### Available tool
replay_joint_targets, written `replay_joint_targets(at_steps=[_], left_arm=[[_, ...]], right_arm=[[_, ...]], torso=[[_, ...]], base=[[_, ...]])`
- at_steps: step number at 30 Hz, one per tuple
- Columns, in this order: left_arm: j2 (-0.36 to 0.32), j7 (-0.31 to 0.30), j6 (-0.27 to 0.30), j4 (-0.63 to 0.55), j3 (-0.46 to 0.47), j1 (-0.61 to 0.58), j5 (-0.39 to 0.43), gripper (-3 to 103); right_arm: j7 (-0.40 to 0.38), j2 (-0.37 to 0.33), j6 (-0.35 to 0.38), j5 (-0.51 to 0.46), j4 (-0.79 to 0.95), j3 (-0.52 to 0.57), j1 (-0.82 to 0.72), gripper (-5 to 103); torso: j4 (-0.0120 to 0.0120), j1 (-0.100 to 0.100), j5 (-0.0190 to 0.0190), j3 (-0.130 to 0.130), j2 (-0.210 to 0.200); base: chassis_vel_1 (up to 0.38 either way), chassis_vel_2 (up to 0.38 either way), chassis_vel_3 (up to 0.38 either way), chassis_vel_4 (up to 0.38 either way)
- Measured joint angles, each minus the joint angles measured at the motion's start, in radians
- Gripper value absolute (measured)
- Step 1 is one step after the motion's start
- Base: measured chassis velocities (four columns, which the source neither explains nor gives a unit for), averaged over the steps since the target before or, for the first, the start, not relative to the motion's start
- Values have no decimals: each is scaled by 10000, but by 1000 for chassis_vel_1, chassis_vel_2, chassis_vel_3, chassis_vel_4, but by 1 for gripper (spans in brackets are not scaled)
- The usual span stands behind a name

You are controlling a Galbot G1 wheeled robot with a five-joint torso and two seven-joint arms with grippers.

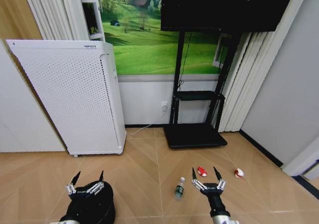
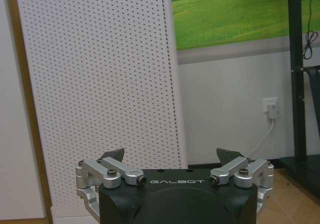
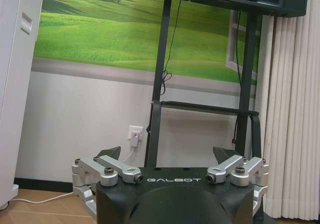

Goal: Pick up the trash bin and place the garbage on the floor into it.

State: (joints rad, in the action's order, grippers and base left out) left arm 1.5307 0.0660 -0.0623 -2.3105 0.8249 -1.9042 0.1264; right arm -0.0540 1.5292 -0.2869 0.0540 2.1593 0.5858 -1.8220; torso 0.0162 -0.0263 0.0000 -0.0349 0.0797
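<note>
Both hands hang low at the near edge of the head view with their fingers spread apart and nothing between them: the left hand [image 1: 88, 180] over the small black round trash bin [image 1: 94, 211], the right hand [image 1: 208, 176] above bare floor. Largest in the room is the tall white perforated cabinet [image 1: 70, 97], standing against the wall at the left, straight ahead of the left hand [image 2: 172, 159] in its wrist view. To its right rises a black metal stand [image 1: 194, 104] with a dark screen on top, which faces the right hand [image 3: 167, 156]. The herringbone wood floor [image 1: 144, 164] carries the litter: a small greenish bottle with a white cap [image 1: 179, 189] lying just left of the right hand, a crumpled red-and-white scrap [image 1: 202, 171] between its fingertips' line and the stand, and a second such scrap [image 1: 239, 173] farther right.
</note>
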Motion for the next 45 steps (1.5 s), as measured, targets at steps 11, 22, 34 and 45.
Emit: replay_joint_targets(at_steps=[11, 22, 34, 45], left_arm=[[-111, -1024, 1502, 47, 1191, -1220, 1741, 100], [-474, -1674, 3178, 1641, 1655, -2285, 6254, 100], [-587, -1813, 3681, 2116, 1719, -1126, 6568, 100], [-1400, -3769, 5683, 2200, 1665, 224, 7760, 100]], right_arm=[[-377, -473, 243, -967, -299, 349, 693, 100], [-777, -1205, 539, -1880, -569, 447, 1278, 100], [-780, -1222, 548, -1885, -657, 390, 1204, 100], [-825, -1186, 535, -1937, -664, 414, 1084, 100]], torso=[[0, -4, 0, 3, 3], [-2, -14, -1, -30, 47], [-1, -20, 0, -52, 73], [-1, -23, 0, -63, 87]], base=[[0, 0, 0, 0], [0, 0, 0, 0], [0, 0, 0, 0], [0, 0, 0, 0]])
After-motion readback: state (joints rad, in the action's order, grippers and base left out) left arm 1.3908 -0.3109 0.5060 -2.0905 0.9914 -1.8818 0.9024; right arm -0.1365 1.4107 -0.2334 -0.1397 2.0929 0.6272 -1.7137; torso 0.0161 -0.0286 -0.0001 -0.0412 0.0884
